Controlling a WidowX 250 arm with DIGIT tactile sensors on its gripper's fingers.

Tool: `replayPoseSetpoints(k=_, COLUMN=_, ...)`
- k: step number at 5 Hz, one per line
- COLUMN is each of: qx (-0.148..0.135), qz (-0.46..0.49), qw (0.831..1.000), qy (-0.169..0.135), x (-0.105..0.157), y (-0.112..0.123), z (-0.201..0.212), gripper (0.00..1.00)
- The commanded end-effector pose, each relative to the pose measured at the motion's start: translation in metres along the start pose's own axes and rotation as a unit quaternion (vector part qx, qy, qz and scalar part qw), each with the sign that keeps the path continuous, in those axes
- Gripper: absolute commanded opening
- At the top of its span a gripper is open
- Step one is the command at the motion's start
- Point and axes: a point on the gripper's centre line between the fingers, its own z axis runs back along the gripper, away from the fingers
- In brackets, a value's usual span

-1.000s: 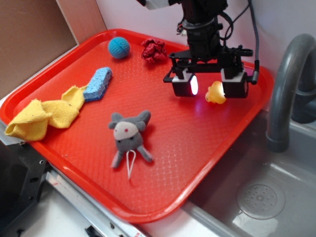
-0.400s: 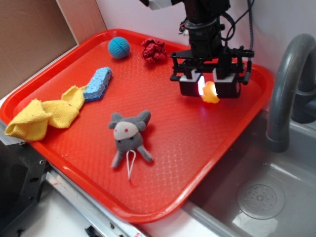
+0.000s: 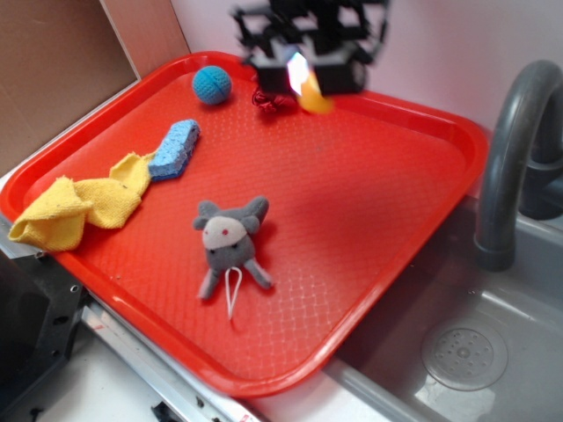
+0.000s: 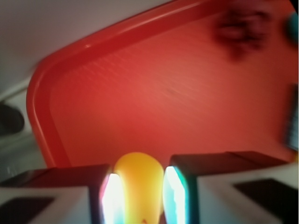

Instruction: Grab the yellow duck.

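Jaws clamped on the yellow duck (image 4: 138,185) have lifted it off the red tray (image 3: 387,229) below — your grab looks done.

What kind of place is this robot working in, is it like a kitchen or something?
Probably a toy or mock kitchen sink set up for robot testing: a grey sink basin with a drain, a curved grey faucet, and beside it a red tray of small toys, where the claw holds the yellow duck.
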Motion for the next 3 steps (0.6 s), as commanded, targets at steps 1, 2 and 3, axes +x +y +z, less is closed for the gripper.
replayPoseSetpoints(k=1, qx=-0.009, qz=0.008, qw=0.996, qy=-0.092, x=-0.047, y=0.039, z=0.093, gripper=0.00)
replayPoseSetpoints(k=2, qx=-0.065, qz=0.049, qw=0.991, qy=-0.108, x=-0.059, y=0.061, z=0.107, gripper=0.00)
replayPoseSetpoints(k=3, qx=-0.046, qz=0.058, qw=0.990, qy=-0.119, x=-0.053, y=0.064, z=0.103, gripper=0.00)
